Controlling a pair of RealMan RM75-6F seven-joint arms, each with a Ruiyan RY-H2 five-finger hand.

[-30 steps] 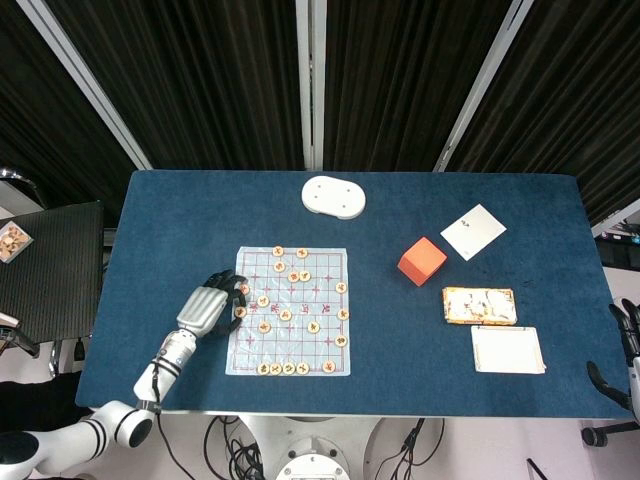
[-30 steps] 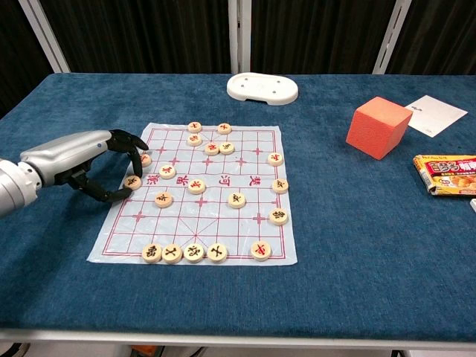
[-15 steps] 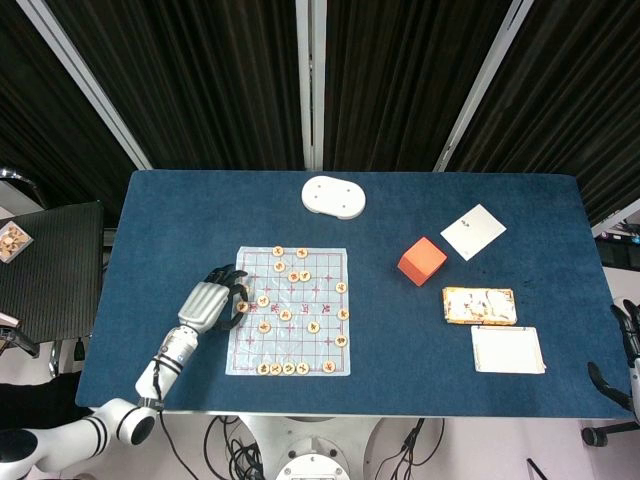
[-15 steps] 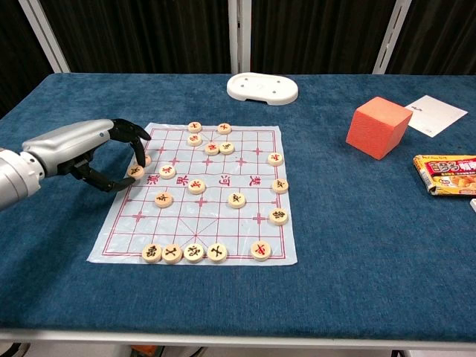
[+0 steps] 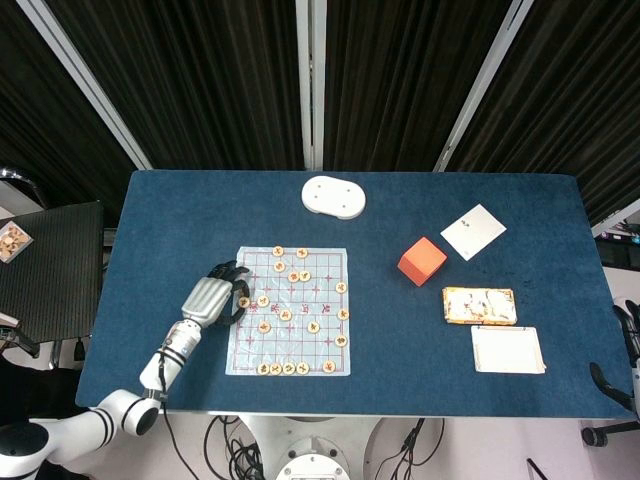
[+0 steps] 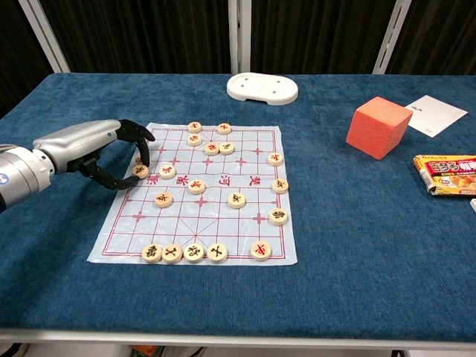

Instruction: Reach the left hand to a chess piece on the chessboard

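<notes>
A paper chessboard [image 6: 220,216] [image 5: 300,345] lies on the blue table with several round wooden pieces on it. My left hand [image 6: 111,149] [image 5: 212,298] sits at the board's left edge, fingers curled down. Between thumb and fingertips it pinches a chess piece [image 6: 140,171] [image 5: 243,301] on the left column. Another piece right behind it is mostly hidden by the fingers. Only a sliver of my right hand [image 5: 630,335] shows at the right edge of the head view, by the table's right edge; how its fingers lie is unclear.
A white oval tray [image 6: 262,88] sits behind the board. To the right are an orange block [image 6: 378,126], a white card [image 6: 437,115], a snack packet [image 6: 446,175] and a flat white box [image 5: 507,349]. Blue cloth shows left of and in front of the board.
The left hand has shifted away from the front edge along the board's left side, and the piece between its fingers has moved with it by about one square.
</notes>
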